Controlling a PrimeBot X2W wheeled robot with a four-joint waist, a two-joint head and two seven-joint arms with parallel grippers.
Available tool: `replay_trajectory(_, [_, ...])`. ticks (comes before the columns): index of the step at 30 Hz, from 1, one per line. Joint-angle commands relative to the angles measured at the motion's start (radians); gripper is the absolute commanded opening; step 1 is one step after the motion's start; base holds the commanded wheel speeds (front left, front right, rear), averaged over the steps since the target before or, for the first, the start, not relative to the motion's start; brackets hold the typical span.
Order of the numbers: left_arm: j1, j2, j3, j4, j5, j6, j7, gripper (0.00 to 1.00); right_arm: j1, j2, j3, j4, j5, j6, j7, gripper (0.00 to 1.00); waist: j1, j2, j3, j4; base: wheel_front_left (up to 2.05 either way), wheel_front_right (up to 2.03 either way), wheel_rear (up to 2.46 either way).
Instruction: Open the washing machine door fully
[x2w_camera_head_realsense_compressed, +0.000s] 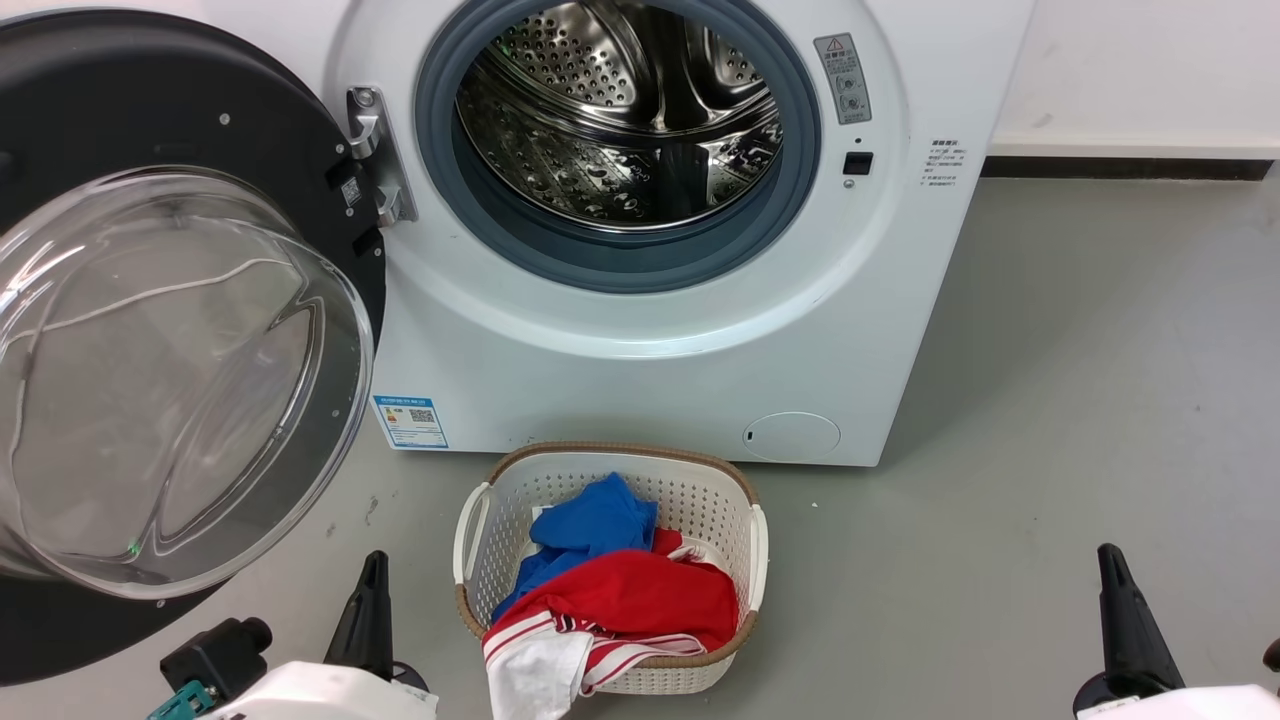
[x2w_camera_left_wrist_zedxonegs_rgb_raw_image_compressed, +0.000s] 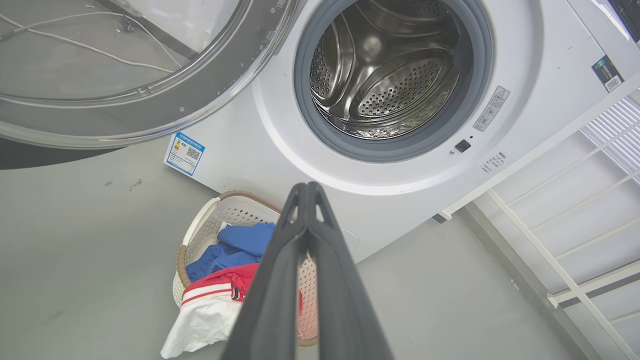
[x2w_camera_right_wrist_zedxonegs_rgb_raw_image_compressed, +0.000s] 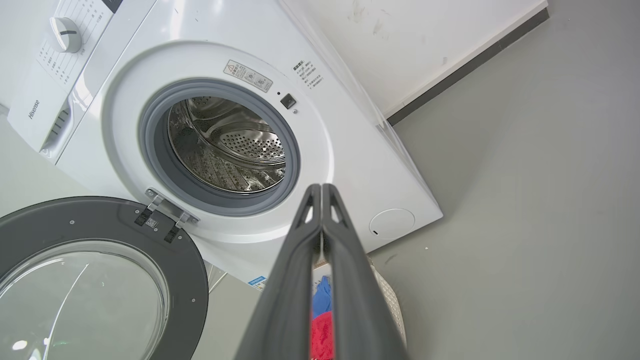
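1. Two long dark fingers of the left gripper (x2w_camera_left_wrist_zedxonegs_rgb_raw_image_compressed: 307, 187) are pressed together at their tips, with nothing between them.
2. Both fingers of the right gripper (x2w_camera_right_wrist_zedxonegs_rgb_raw_image_compressed: 320, 189) meet at the tips in the same way and grasp nothing.
3. Each gripper hangs low over the grey floor (x2w_camera_head_realsense_compressed: 1080, 400), tips aimed toward the machine and touching neither it nor the door. The left one is between the door's lower rim and the laundry basket (x2w_camera_head_realsense_compressed: 700, 490); the right one is well off to the basket's other side.
4. The basket stands on the floor just before the bottom edge of the washing machine (x2w_camera_head_realsense_compressed: 640, 340), below the opening. It holds a blue garment (x2w_camera_head_realsense_compressed: 590, 525) and a red-and-white garment (x2w_camera_head_realsense_compressed: 640, 600) that spills over its near rim.
5. The washing machine door (x2w_camera_head_realsense_compressed: 170, 380) is swung wide out at the machine's left edge, hanging upright on its metal hinge (x2w_camera_head_realsense_compressed: 375, 155) beside the opening.
6. Its inner face is turned toward the robot, and the clear glass bowl bulges out that way from the black rim. Being round, it has no long axis; its hinge line runs up and down.
7. The opening is uncovered, so the grey gasket (x2w_camera_head_realsense_compressed: 620, 255) and the perforated steel drum (x2w_camera_head_realsense_compressed: 620, 120) show.
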Motion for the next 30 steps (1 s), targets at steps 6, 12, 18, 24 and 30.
replay_trajectory(6, [-0.039, 0.001, 0.016, -0.005, -0.115, -0.012, 0.028, 0.00, -0.046, -0.011, 0.002, 0.008, 0.113, 0.000, 0.023, 0.00, 0.0000, 0.0000, 0.002, -0.004, 0.00, 0.00, 0.00])
replay_trajectory(12, [-0.051, 0.000, 0.026, 0.001, -0.198, -0.015, 0.048, 0.00, -0.066, -0.012, 0.004, 0.022, 0.193, 0.000, 0.042, 0.00, 0.0000, 0.0000, 0.003, -0.008, 0.00, 0.00, 0.00])
replay_trajectory(18, [-0.063, 0.000, 0.036, 0.006, -0.290, -0.020, 0.070, 0.00, -0.088, -0.013, 0.005, 0.038, 0.279, 0.000, 0.063, 0.00, 0.0000, 0.0000, 0.005, -0.013, 0.00, 0.00, 0.00])
replay_trajectory(24, [-0.073, 0.000, 0.045, 0.011, -0.362, -0.024, 0.088, 0.00, -0.104, -0.013, 0.006, 0.050, 0.348, 0.000, 0.080, 0.00, 0.0000, 0.0000, 0.006, -0.017, 0.00, 0.00, 0.00])
replay_trajectory(30, [-0.082, 0.000, 0.053, 0.015, -0.431, -0.029, 0.105, 0.00, -0.121, -0.013, 0.006, 0.062, 0.413, 0.000, 0.098, 0.00, 0.0000, 0.0000, 0.007, -0.020, 0.00, 0.00, 0.00])
